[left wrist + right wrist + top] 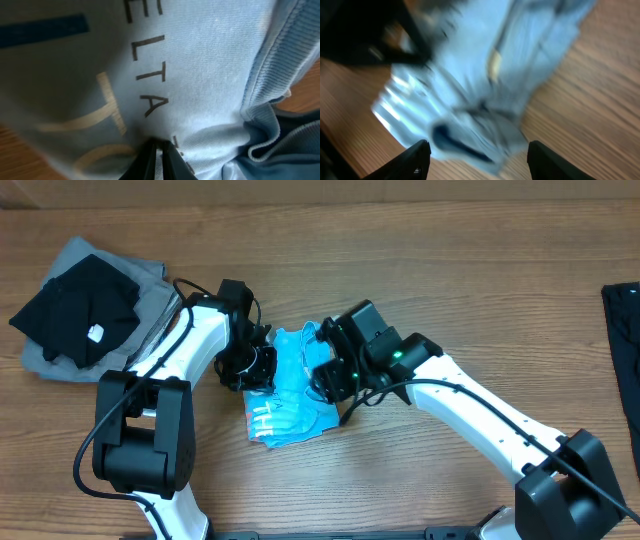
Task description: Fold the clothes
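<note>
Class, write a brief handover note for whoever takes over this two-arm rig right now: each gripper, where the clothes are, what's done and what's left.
Left gripper: jaws shut, pinching the blue T-shirt.
Right gripper: jaws open just over the same shirt, holding nothing.
Clothes: T-shirt lies bunched between the two grippers. The black and grey pile is at far left, and a dark garment is at the right edge.
Done: shirt gathered, no neat fold yet.
Left: finish folding it, then check the other garments; whether they are folded is unclear.
</note>
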